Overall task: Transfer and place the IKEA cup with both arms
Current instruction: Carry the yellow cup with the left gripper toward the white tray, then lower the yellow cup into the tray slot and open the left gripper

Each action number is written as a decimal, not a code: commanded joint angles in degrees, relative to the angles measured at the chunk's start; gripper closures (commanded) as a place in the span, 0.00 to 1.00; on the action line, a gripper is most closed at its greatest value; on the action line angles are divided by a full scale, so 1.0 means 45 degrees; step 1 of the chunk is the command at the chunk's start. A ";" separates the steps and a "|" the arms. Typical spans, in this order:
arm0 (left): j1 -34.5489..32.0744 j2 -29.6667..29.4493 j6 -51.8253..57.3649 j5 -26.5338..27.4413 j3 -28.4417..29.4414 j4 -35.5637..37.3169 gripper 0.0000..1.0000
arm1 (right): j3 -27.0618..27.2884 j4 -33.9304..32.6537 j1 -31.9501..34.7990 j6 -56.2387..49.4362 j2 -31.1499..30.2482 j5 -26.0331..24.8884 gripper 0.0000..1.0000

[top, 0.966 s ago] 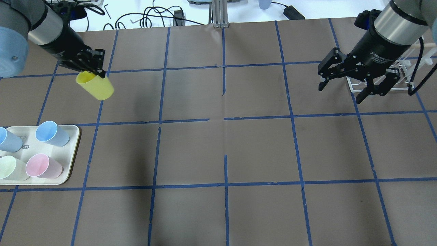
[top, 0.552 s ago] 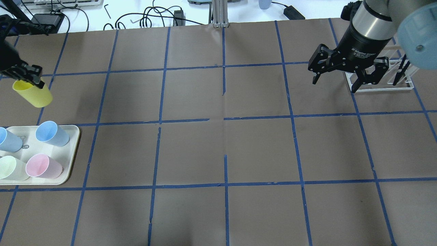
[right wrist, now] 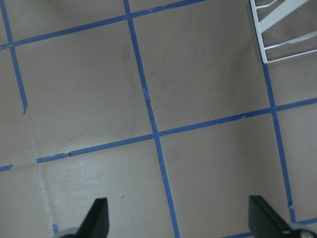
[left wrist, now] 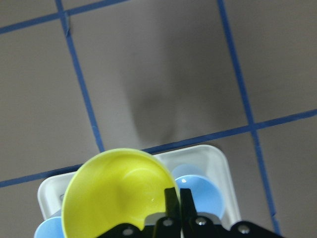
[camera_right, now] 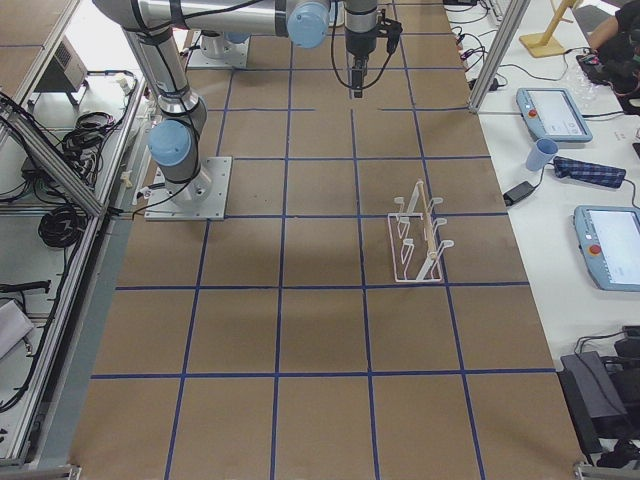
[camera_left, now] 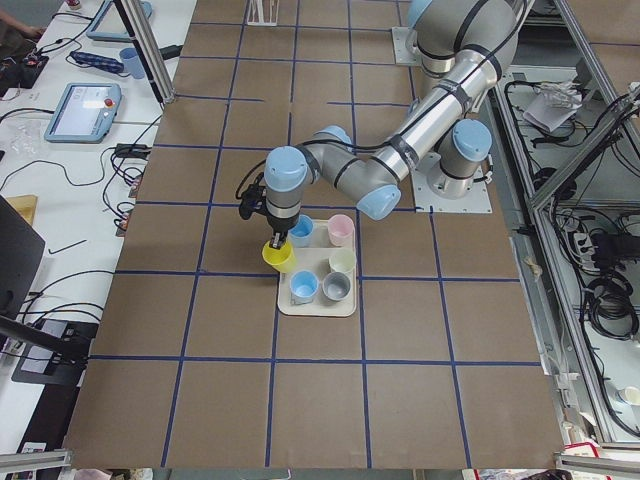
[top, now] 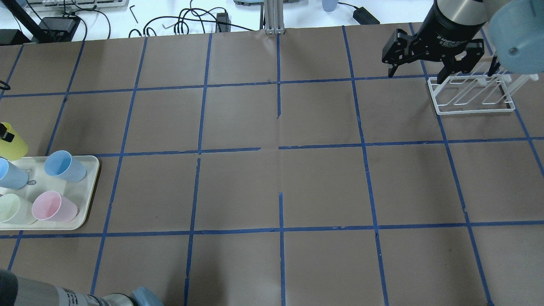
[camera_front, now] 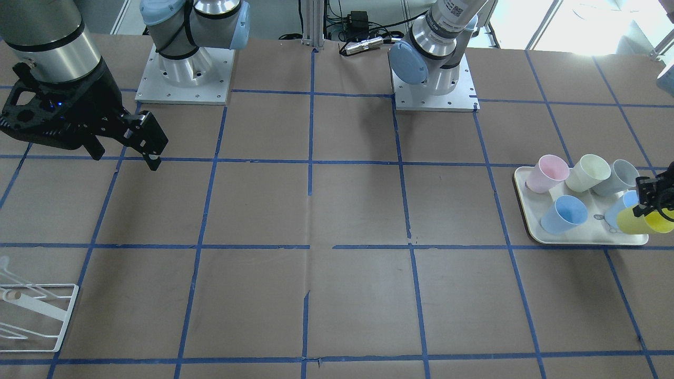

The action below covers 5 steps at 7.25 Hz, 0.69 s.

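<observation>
Brown paper covers the whole table, marked off into big squares by blue tape. Cables and tablets lie on the white benches round the sides.

Both arms stand on plates at the robot's edge. The left arm stretches out low toward its own end of the table, and the right arm reaches over the other end.

A white wire rack stands on the right-hand end of the table. At the left-hand end sits a cream tray with a cluster of pastel cups on it: a pink cup, a cream-white cup, a grey cup and two light-blue cups.

The right gripper hangs above the table with its fingers spread wide and nothing between them. The rack shows only at the corner of its wrist view.

The left gripper has its fingers pinched tight on the rim of the IKEA cup, one inside the mouth and one outside. The yellow cup hangs roughly upright at the tray's outer edge, the one away from the robot, just beside one of the blue cups. It does not touch the tray.
</observation>
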 commanded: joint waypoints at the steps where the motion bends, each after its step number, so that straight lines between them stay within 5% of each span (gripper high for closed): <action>1: 0.0115 0.0209 0.0086 -0.0184 -0.0843 0.0910 1.00 | 0.0004 -0.0178 0.0008 -0.0987 -0.0139 -0.0074 0.00; 5: 0.0115 0.0288 0.0144 -0.0224 -0.1467 0.0969 1.00 | -0.1749 0.1783 0.0611 -0.0598 0.0192 0.0042 0.00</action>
